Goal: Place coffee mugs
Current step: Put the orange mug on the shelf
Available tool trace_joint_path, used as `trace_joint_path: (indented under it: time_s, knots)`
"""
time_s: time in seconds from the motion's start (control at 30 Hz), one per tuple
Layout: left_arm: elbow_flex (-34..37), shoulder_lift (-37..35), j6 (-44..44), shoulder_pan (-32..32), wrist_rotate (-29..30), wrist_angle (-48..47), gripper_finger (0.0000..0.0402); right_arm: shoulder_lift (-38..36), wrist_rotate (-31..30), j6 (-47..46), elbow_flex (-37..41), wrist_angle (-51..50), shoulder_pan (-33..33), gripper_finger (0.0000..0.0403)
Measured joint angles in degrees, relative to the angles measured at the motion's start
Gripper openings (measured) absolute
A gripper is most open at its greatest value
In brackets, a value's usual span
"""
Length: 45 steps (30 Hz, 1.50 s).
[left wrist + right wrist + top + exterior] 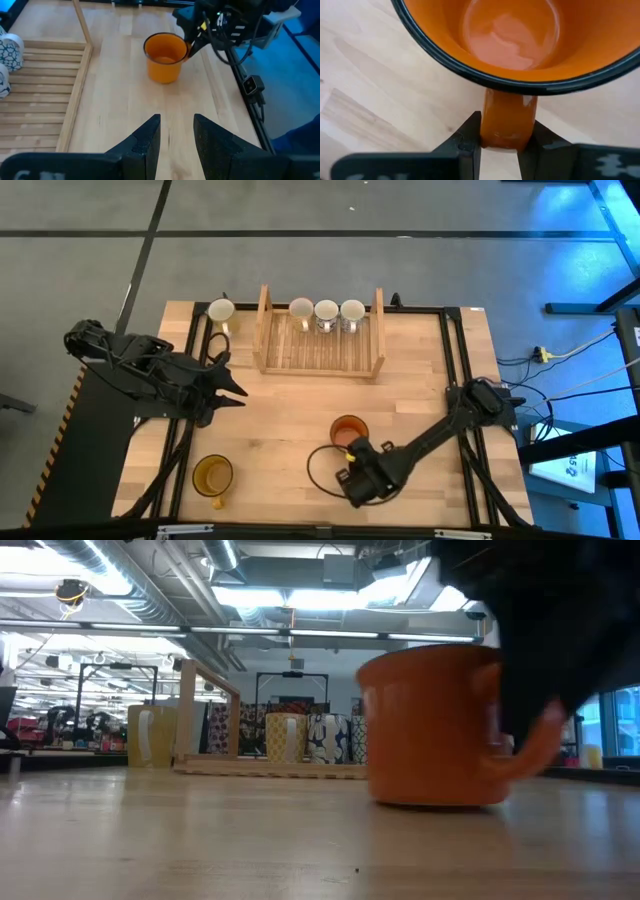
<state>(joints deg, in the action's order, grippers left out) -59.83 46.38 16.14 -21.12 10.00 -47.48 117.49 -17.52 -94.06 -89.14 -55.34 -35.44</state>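
The orange mug [348,428] is held upright just above the table near its middle, toward the near edge. My right gripper [352,452] is at the mug's near side, shut on its handle. My left gripper [236,390] is open and hovers over the left half of the table; in its wrist view the fingers [176,135] point toward the orange mug [165,57]. The amber-yellow mug [213,476] stands near the front left. One white mug [221,311] stands just left of the wooden slatted rack [320,352]. Three pale mugs [326,313] stand at the rack's far end. My right gripper pinches the orange mug's handle [507,122] between its two fingers [470,142], one on each flat side. The fingers come from the table's near side, slanting down. The mug stays upright with its base [430,798] just off the table.
A black cable loop [322,470] hangs in the air beside my right gripper. Dark frame rails run along the table's left [185,450] and right [460,370] sides. Bare wood lies between the rack and the orange mug.
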Motion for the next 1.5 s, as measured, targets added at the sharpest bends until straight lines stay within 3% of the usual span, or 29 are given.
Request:
trace_joint_path:
  time_s: [0.23,0.63,0.87,1.1,1.5]
  knots:
    - [0.0,-0.6,0.0,0.0,0.0,0.0,0.0111,0.0,0.2,5.8,0.0,2.3,4.1,0.0069]
    - [0.0,-3.2,-1.5,0.0,0.6,0.0,0.0111,-0.1,-2.3,6.2,-0.1,5.0,7.0,0.0068]
    - [0.0,-6.2,-1.7,0.0,1.8,-0.1,0.0111,-2.6,-3.2,6.0,-0.1,3.3,7.0,0.0068]
    - [0.0,-7.6,-1.7,0.0,2.9,-0.2,0.0111,-6.7,-7.9,6.1,-0.1,-3.1,8.5,0.0068]
    - [0.0,-7.4,-1.2,0.0,3.1,-0.1,0.0111,-7.6,-7.4,20.3,0.0,0.3,17.6,0.0068]
